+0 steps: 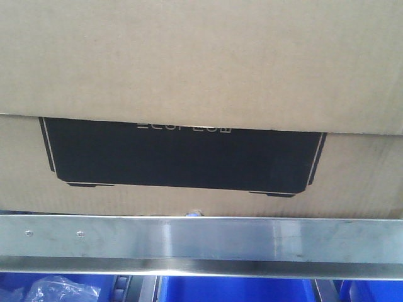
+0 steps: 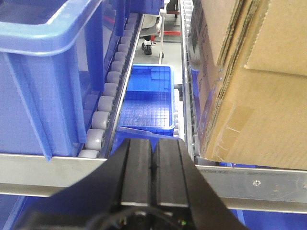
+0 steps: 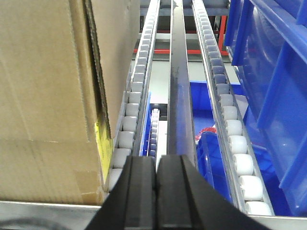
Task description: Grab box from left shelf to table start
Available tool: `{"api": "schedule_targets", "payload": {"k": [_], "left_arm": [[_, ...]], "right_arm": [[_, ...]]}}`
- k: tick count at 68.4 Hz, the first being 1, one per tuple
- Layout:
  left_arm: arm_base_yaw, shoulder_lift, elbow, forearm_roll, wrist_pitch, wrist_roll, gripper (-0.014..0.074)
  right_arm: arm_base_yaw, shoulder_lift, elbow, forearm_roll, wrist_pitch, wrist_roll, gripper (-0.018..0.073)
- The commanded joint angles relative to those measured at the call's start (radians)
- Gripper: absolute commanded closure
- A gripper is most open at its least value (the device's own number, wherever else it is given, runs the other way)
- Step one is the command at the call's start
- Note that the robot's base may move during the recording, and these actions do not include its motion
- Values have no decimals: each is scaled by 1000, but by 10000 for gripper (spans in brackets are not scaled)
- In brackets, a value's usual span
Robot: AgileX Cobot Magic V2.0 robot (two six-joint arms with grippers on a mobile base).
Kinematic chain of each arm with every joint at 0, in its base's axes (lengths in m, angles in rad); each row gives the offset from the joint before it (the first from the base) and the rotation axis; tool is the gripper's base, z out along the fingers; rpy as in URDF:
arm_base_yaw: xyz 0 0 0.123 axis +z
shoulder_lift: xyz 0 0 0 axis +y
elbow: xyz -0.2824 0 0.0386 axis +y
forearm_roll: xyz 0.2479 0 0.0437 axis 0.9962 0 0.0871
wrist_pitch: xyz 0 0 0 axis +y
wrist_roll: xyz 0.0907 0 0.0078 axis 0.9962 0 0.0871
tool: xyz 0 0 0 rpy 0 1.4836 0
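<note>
Resting on the silver-fronted shelf (image 1: 201,242), the box (image 1: 201,63) is brown corrugated cardboard with a wide black panel, thin pale outline and pale lettering. It lies between the arms: the left gripper (image 2: 152,146) just beside its left corner, the right gripper (image 3: 157,163) just beside its right corner, both pressed together and empty.

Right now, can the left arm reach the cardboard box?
Probably yes: the left arm has its jaws shut just beside the cardboard box, and nothing seems to block that side.

Pale lettering (image 1: 184,128) on the box (image 1: 201,63) (black panel (image 1: 182,163)) is too blurred to read.
</note>
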Motion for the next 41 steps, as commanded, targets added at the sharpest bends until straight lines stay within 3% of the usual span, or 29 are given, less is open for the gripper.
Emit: {"api": "schedule_targets", "payload": {"k": [1, 41], "left_arm": [[-5, -14, -4, 1, -87, 2, 689], [-5, -14, -4, 1, -128, 2, 689]], "right_arm": [[0, -9, 2, 0, -93, -3, 501], [0, -9, 2, 0, -93, -3, 501]]}}
